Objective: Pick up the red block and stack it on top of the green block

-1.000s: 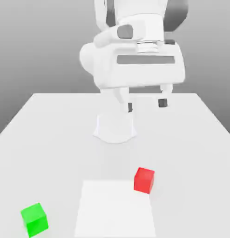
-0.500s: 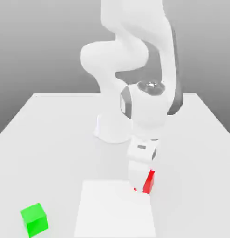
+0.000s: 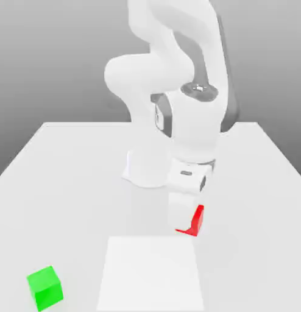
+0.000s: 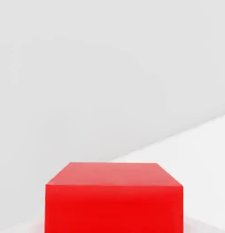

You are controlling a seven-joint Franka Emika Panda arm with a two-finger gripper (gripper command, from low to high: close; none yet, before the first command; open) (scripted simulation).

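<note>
The red block (image 3: 198, 223) is just right of centre in the lower half of the exterior view, partly covered by the hand (image 3: 184, 224). A tall red strip shows along the hand's right edge there, with a thin sliver beneath. The hand is closed on the block, pointing down over it. In the hand view the block is very near, one flat side facing the camera and a paler face above it running back.

Just below the block in the exterior view, a flat white square (image 3: 150, 274) lies on the counter (image 3: 250, 201). The green block (image 3: 45, 287) sits in the lower left corner area, well apart from the red one, its top bare. The white square spreads between the two blocks; nothing upright stands there. Behind the hand, the arm (image 3: 195, 131) bends up to the top of the frame, its base (image 3: 150, 167) near the middle.
</note>
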